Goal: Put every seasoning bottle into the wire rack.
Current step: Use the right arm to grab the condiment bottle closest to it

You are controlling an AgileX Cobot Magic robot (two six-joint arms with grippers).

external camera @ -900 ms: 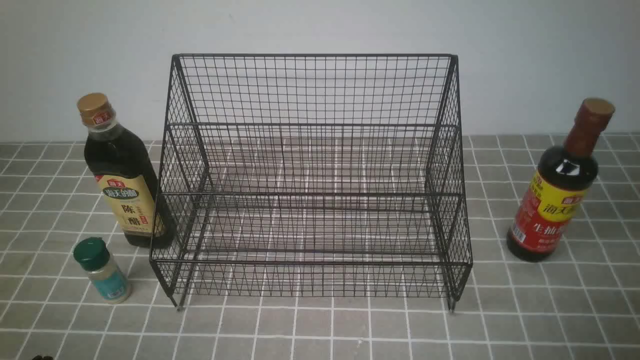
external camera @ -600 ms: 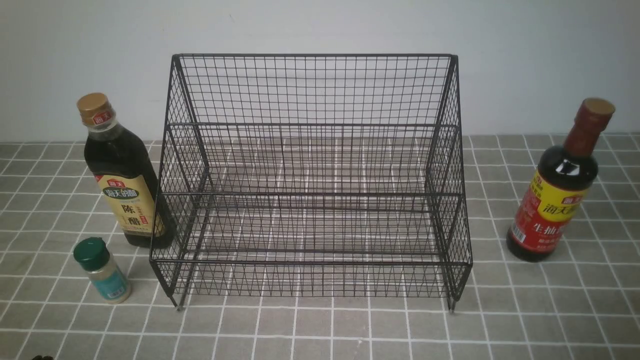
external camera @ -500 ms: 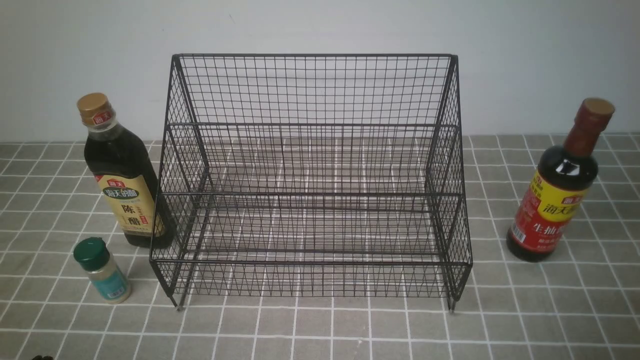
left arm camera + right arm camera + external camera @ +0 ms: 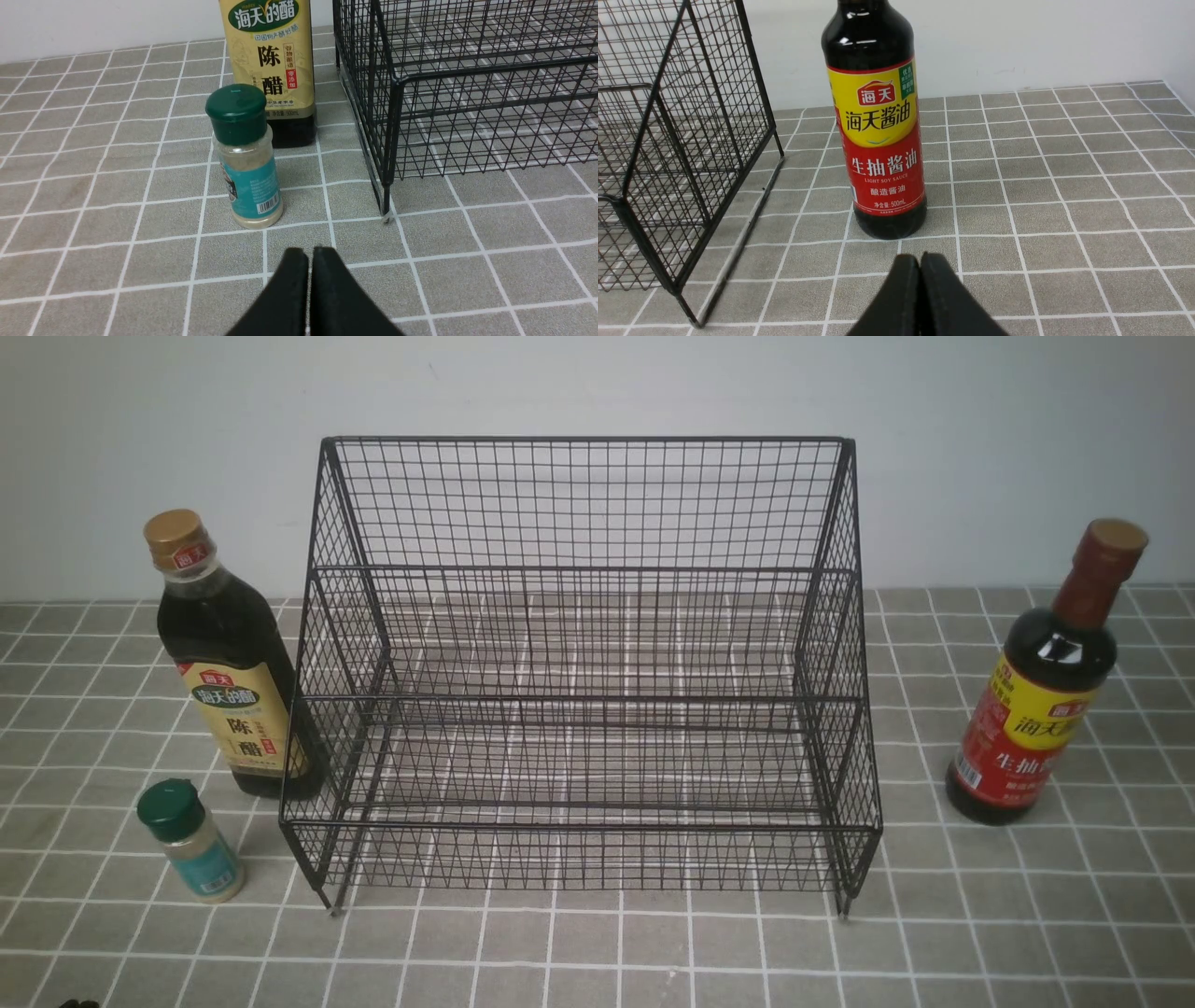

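nearest, in each wrist view, the left hand (image 4: 308, 255) and the right hand (image 4: 920, 259) have their black fingers pressed together, pinching nothing, low over the grey tiled tabletop (image 4: 597, 957).

just ahead of the left hand stands the shaker (image 4: 245, 158), upright, with a dark green cap and a clear body holding pale powder nearly to the neck. its teal label carries a barcode; the rest of the print is too small to read. behind it, near but apart, is the vinegar bottle (image 4: 229, 663), upright, with a gold cap and dark liquid up to the shoulder. its tan label reads "海天" on a green oval, then "陈醋", with "500ml" at the foot. this bottle stands just beside the left side of the rack (image 4: 579, 663).

ahead of the right hand is the soy sauce bottle (image 4: 878, 130), upright, with a red neck and dark contents. it stands well to the right of the rack. its yellow and red label reads "海天酱油", "生抽酱油", "light soy sauce", "酿造酱油" and "500ml".

the black wire rack sits in the middle on short legs, its tiers stepping up to a tall back near the pale wall (image 4: 597, 383). all three bottles stand outside it on the tabletop.

against the earlier front views, nothing has moved: bottles and rack keep the same places.
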